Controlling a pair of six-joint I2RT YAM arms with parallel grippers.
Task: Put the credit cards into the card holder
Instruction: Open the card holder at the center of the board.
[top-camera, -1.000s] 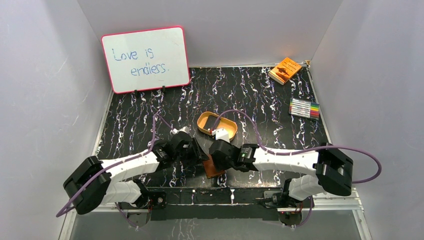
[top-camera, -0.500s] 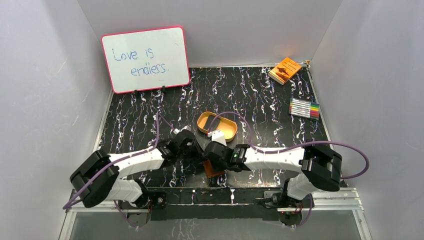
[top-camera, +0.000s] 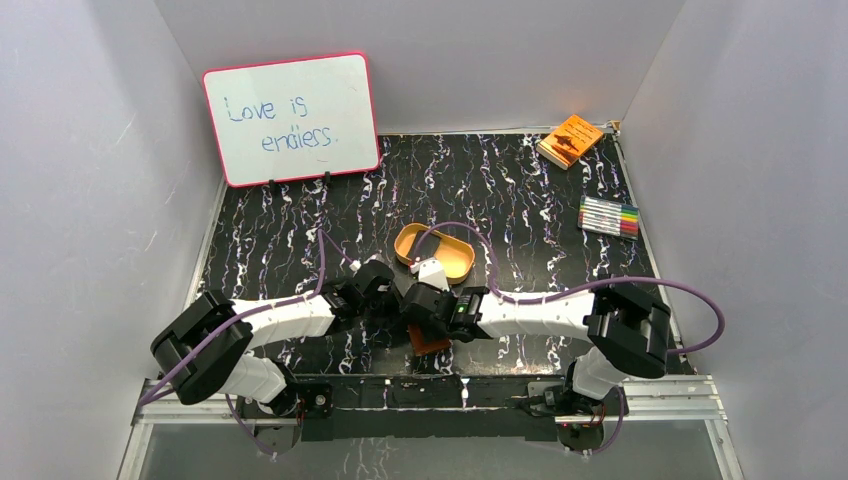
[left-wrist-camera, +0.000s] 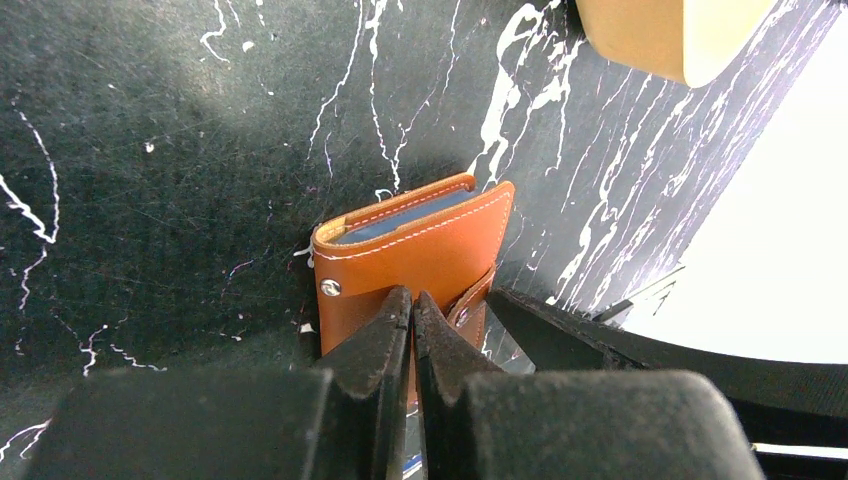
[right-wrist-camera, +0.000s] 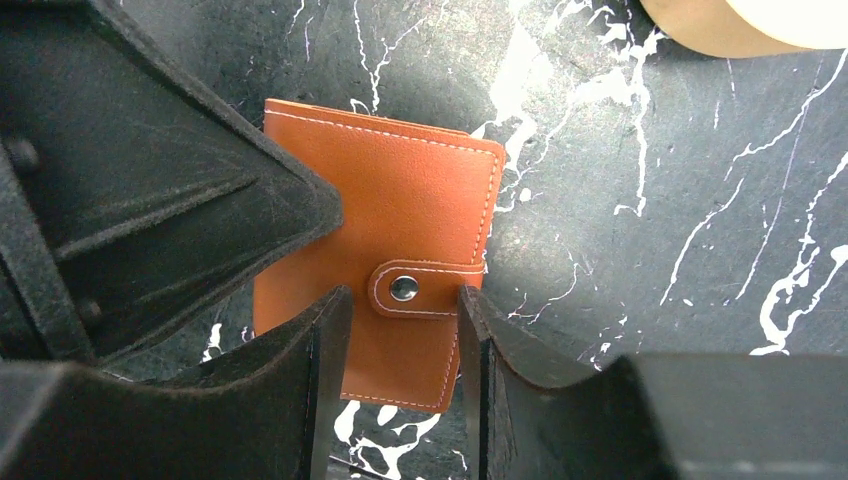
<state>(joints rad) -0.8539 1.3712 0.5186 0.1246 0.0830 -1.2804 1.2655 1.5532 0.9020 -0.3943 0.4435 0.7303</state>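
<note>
Pinning the card holder (left-wrist-camera: 420, 250) under our shut left claw (left-wrist-camera: 413, 298), we seem to steady it; our half-open right claw (right-wrist-camera: 400, 300) straddles its strap tab (right-wrist-camera: 428, 288), gripping nothing.

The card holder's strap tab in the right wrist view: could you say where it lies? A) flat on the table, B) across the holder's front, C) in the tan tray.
B: the strap tab wraps onto the card holder front, its snap button between the fingers of the right gripper.

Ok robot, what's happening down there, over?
Left gripper shut, tips at card holder edge. Right gripper open, straddling snap strap. Holder folded, blue card edge showing inside. Tan tray apart, not blocking.
</note>
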